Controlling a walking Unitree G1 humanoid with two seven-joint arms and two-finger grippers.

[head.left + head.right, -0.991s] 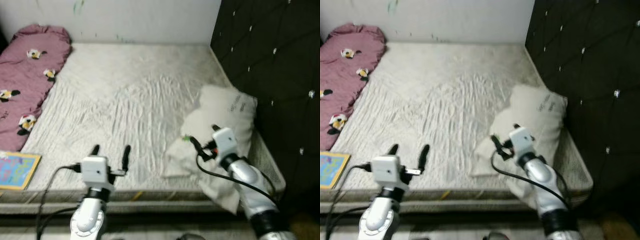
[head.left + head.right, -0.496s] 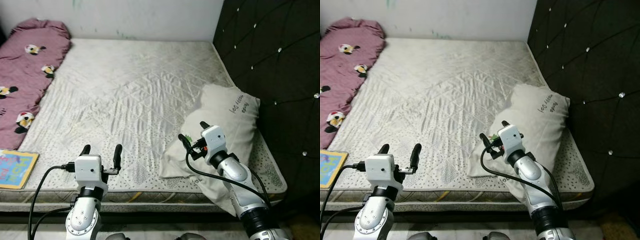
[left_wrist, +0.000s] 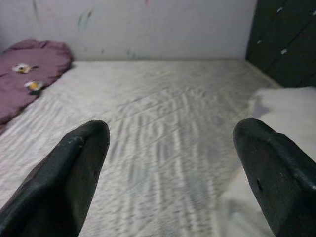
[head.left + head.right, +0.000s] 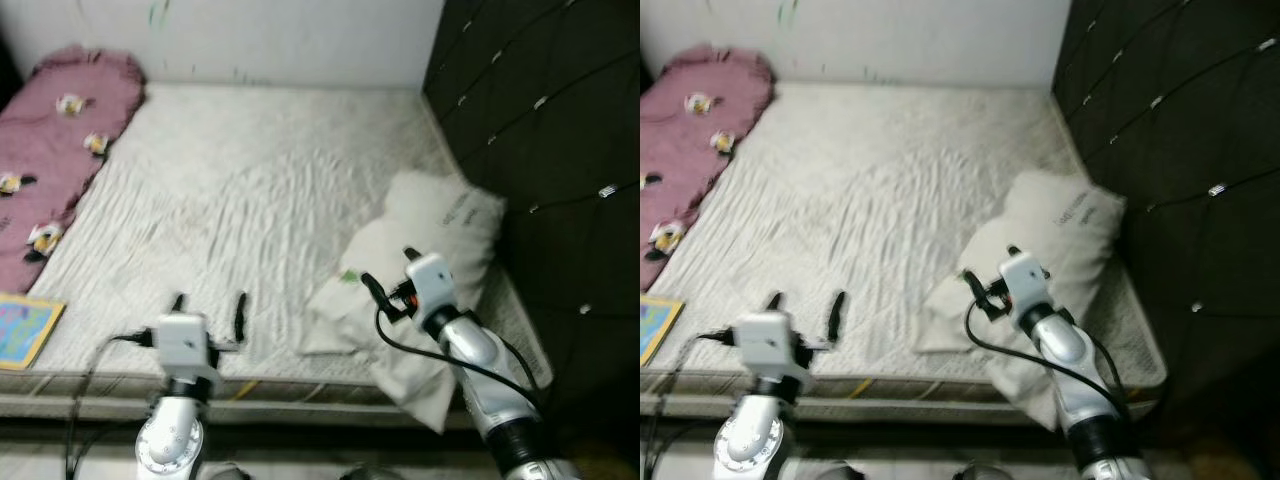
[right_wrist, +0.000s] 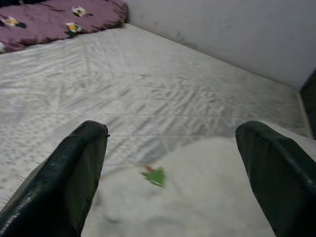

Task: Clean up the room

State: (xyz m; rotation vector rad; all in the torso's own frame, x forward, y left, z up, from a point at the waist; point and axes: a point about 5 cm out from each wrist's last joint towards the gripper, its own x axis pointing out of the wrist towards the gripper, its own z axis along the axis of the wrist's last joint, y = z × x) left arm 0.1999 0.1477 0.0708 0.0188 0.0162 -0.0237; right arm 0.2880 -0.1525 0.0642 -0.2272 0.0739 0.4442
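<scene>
White quilted mattress [image 4: 250, 200] spans the left eye view, with a black tufted headboard [image 4: 540, 130] along its right edge. A white pillow [image 4: 420, 270] lies at the mattress's front right corner, its lower end hanging over the front edge, and a small green tag [image 4: 349, 275] shows on its left part. A maroon flowered bolster [image 4: 55, 150] lies along the left edge, and a colourful book [image 4: 25, 330] sits at the front left corner. The left pincer [image 4: 208, 308] hovers over the front edge, its 2 fingers spread and holding nothing. The right pincer [image 4: 385, 270] hangs just above the pillow, also spread and empty.

In the left wrist view, the 2 black fingers [image 3: 69, 177] stand wide apart over the mattress, with the bolster far off and the pillow to one side.

In the right wrist view, the fingers [image 5: 74, 173] are parted above the pillow, the green tag between them.
</scene>
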